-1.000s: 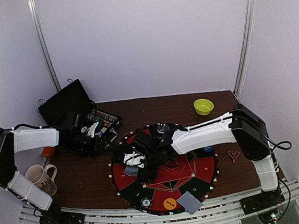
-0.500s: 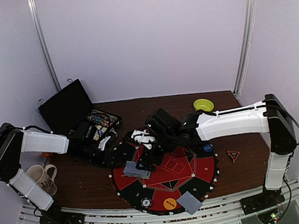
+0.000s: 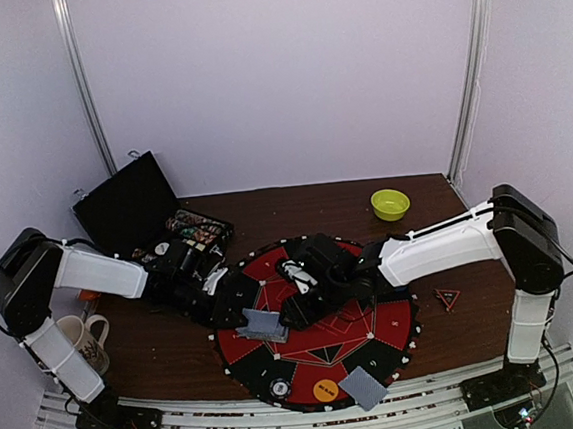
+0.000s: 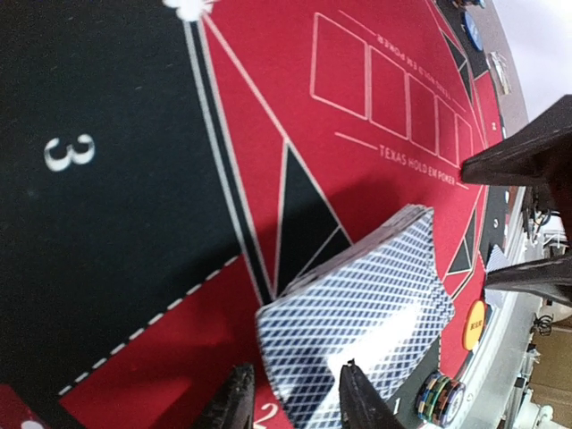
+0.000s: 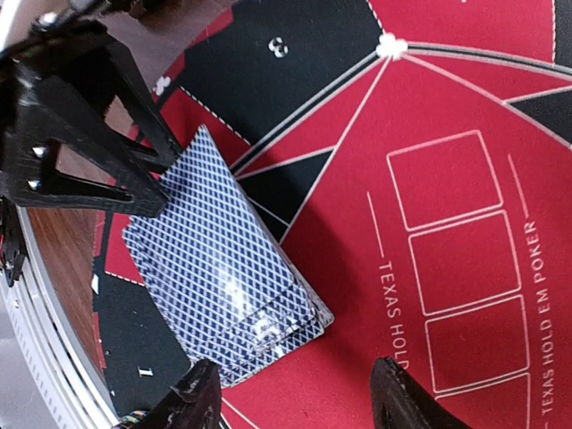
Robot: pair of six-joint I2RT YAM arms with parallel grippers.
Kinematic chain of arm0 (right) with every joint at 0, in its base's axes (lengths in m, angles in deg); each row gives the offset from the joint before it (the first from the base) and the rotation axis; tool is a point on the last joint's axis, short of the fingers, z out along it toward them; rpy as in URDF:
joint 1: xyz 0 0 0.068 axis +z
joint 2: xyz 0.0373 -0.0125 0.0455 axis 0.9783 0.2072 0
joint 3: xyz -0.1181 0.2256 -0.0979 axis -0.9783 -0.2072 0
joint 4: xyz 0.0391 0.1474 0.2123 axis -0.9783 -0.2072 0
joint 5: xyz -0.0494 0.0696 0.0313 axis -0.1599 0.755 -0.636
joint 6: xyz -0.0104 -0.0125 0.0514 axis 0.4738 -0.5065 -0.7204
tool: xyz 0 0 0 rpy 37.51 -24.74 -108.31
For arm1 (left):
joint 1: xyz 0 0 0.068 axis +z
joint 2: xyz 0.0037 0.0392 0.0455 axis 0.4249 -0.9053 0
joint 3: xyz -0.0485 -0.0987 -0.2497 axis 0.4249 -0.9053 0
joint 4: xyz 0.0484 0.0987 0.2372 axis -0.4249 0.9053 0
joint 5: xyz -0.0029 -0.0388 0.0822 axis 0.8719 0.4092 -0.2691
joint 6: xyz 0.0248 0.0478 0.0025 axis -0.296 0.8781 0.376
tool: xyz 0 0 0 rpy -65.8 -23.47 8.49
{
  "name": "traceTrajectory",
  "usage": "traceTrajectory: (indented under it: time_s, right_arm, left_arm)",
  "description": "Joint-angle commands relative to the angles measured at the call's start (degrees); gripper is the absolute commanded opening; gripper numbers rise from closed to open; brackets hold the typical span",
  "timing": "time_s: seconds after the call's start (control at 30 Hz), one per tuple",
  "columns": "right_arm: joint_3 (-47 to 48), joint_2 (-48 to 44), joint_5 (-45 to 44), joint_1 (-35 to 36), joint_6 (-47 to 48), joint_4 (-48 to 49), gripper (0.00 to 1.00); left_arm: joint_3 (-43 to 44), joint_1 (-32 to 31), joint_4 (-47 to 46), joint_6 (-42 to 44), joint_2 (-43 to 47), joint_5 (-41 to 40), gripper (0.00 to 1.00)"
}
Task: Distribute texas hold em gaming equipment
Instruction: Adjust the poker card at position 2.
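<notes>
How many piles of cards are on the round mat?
2. One deck of cards lies on the left part of the mat; a smaller pile sits at its near edge. More may be hidden.

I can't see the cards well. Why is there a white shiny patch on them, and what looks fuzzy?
Left wrist view: light glares off the deck, and the fingers up close are fuzzy. Right wrist view: only a faint sheen on the deck; mat lettering is sharp.

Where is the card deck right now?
In the top view the card deck is on the left side of the red-and-black mat, at the left gripper's tip.
</notes>
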Motion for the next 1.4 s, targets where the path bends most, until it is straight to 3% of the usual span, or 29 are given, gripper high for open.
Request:
traceTrajectory:
  time_s: [0.0, 0.53, 0.73, 0.87, 1.0, 1.2, 1.37]
  right_arm:
    - [-1.2, 1.2, 0.3, 0.4, -3.3, 1.8, 0.58]
    - [-1.1, 2.7, -0.9, 0.5, -3.9, 4.6, 0.57]
    - [0.7, 5.7, -6.8, 1.6, -2.8, 0.4, 0.47]
    - [1.5, 7.4, -4.7, 3.1, -2.0, 0.4, 0.36]
    - [3.4, 8.6, -5.7, 3.7, -2.1, -0.2, 0.33]
    - [2.5, 6.9, -8.1, 3.7, -0.9, -1.8, 0.34]
    - [1.5, 2.4, -7.3, 3.6, 4.8, -1.4, 0.51]
  left_arm:
    - [2.2, -1.7, -2.0, -0.1, -1.4, 0.2, 0.33]
    - [4.4, -5.1, -1.6, -0.2, -4.4, -0.9, 0.31]
    - [4.8, -5.3, -0.1, 0.6, -4.8, -2.0, 0.33]
    - [5.1, -5.4, -0.7, 1.0, -3.9, -1.5, 0.36]
    - [5.0, -6.2, -1.5, 1.3, -5.2, -0.7, 0.34]
    - [4.1, -6.2, -1.6, 1.8, -6.4, -2.3, 0.32]
    - [5.0, -6.6, -1.8, 2.4, -6.8, -2.3, 0.36]
